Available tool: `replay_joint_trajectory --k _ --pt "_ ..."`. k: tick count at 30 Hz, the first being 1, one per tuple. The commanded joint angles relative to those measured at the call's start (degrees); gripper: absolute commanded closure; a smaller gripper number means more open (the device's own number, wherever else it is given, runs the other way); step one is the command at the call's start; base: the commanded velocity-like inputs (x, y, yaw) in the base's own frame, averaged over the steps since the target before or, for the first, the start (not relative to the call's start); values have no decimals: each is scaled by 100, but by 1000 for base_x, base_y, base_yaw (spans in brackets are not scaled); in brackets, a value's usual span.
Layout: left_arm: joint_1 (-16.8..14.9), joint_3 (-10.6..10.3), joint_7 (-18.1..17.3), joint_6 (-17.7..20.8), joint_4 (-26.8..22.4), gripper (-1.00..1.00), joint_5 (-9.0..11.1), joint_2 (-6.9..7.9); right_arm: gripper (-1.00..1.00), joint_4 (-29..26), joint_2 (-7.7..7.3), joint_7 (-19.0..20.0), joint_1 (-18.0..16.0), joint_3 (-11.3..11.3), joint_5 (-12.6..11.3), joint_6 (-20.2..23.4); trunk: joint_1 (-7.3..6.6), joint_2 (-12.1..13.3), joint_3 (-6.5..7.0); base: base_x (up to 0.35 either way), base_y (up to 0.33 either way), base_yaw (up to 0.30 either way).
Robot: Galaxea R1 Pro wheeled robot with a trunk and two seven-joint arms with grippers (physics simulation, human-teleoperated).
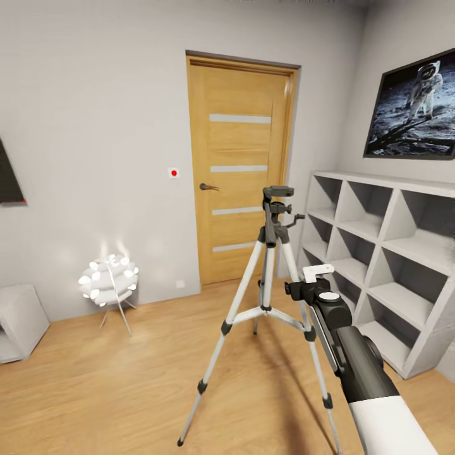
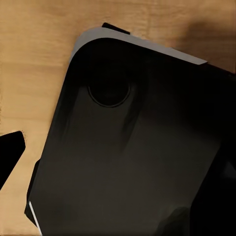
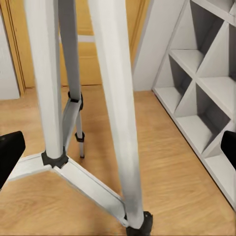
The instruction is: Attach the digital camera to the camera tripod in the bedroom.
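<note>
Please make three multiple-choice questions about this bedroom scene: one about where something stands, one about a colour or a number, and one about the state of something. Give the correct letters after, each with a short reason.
1. Where does the tripod stand?
A. in front of the door
B. on the shelf unit
C. beside the floor lamp, touching it

2. How many pale horizontal stripes does the door have?
A. two
B. four
C. six

3. In what state is the right gripper?
A. shut on a camera
B. open, holding nothing
C. shut on a tripod leg

Answers:
1 A: in the head view it stands on the wooden floor before the door.
2 B: four stripes show.
3 B: its fingertips sit wide apart.
</note>
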Motion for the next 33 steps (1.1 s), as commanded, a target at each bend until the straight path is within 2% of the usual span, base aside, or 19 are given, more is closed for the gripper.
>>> replay_joint_trajectory --k 1,11,12,16,17,20,21,22,24,25,26,28,29,30,31,32,33 --pt "3 42 2 -4 -10 -100 -3 -2 -100 -5 -5 -1 -4 15 52 38 -3 -3 -5 -342 0 0" --pt "2 46 2 -7 -9 -100 -3 -2 -100 -5 -17 -1 103 9 51 49 -3 -3 -5 -342 0 0" --pt "3 46 2 -5 -8 -100 -3 -2 -100 -5 -26 4 256 7 57 78 -3 -3 -5 -343 0 0" --pt "3 45 2 -2 -8 -100 -3 -2 -100 -4 -38 2 424 6 53 101 -3 -3 -5 -343 0 0" --pt "4 44 2 -8 -10 -100 -3 -7 -100 120 -126 1 666 6 54 57 -3 -3 -5 -342 0 0" --pt "2 44 2 -14 -11 -100 -9 -19 -100 389 -205 16 884 6 53 34 -3 -3 -5 -342 0 0" --pt "3 46 2 -17 -11 -100 -11 -31 -100 1034 -256 30 1233 6 38 -84 -3 -3 -5 -342 0 0" --pt "2 46 2 -17 -11 -100 -11 -32 -100 1211 -261 32 1300 6 28 -162 -3 -3 -5 -342 0 0" --pt "2 51 2 -18 -11 -100 -6 -35 -100 2073 -273 38 1549 8 -31 -700 -3 -3 -5 -342 0 0" --pt "3 53 2 -18 -11 -100 -2 -36 -100 3249 -279 47 1685 12 -64 -1541 -3 -3 -5 -342 0 0" --pt "3 54 2 -18 -11 -100 -1 -37 -100 3587 -279 51 1704 14 -68 -1781 -3 -3 -5 -342 0 0" --pt "2 59 2 -18 -11 -100 3 -36 -100 5002 -278 74 1749 37 -49 -2809 -3 -3 -5 -343 0 0" --pt "1 60 2 -20 -11 -100 4 -36 -100 5332 -277 80 1755 43 -41 -3073 -3 -3 -5 -343 0 0" --pt "2 63 2 -21 -11 -100 5 -35 -100 5941 -274 93 1764 55 -28 -3586 -3 -3 -5 -343 0 0" --pt "2 65 2 -21 -11 -100 5 -34 -100 6212 -272 101 1767 59 -23 -3823 -3 -3 -5 -343 0 0" --pt "3 65 2 -20 -11 -100 9 -32 -100 6692 -264 118 1772 65 -11 -4251 -3 -3 -5 -343 6 0" --pt "3 65 2 -19 -11 -100 10 -31 -100 6891 -261 131 1774 67 -2 -4431 -3 -3 -5 -341 21 0"
